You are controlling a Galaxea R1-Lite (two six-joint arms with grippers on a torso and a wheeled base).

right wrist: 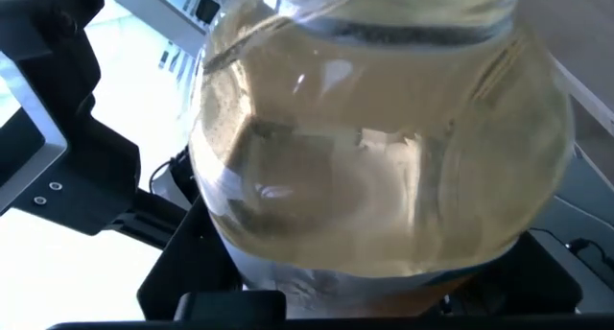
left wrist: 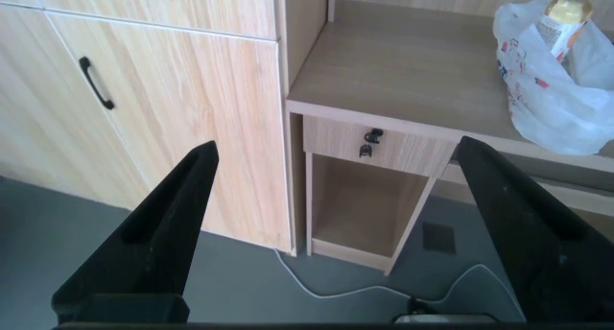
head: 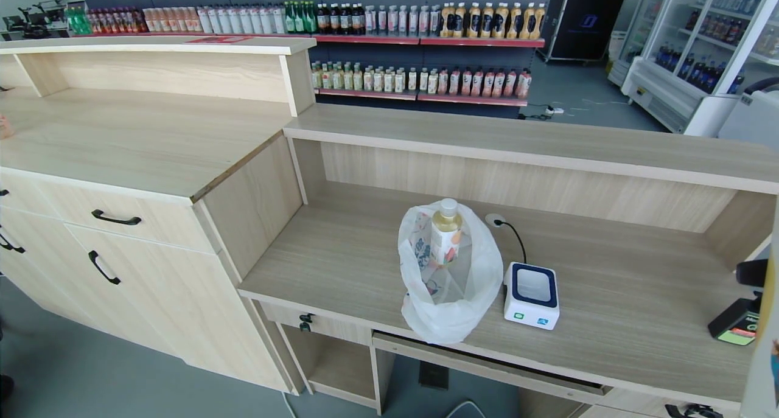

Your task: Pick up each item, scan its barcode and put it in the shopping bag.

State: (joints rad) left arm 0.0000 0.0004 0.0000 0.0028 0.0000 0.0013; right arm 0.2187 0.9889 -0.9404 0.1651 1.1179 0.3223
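Appears to pinch the held bottle (right wrist: pixel 384 148) in the right gripper (right wrist: pixel 365 301): pale liquid close against the lens, dark parts on either side, fingertips themselves hidden; hangs the left gripper (left wrist: pixel 336 148) low in front of the cabinet (left wrist: pixel 192 109), fingers (left wrist: pixel 173 215) spread wide with nothing between them, well apart from the bag (head: pixel 481 284). Finds that bag standing on the counter (head: pixel 341 254), mouth open, with a bagged bottle (head: pixel 446 235) upright inside and its cap above the rim; scanner (head: pixel 531 293) just beside the bag on its right, cable (head: pixel 517 238) running back behind.

Probably sits at the scan step for the held bottle. Could lose it on that smooth round wall if the pinch sits off-centre; could miss the read if the code faces away from the scanner window; could topple the bagged bottle or fold the limp mouth shut while lowering, since nothing props the bag open; could snag the cable on a wide swing.
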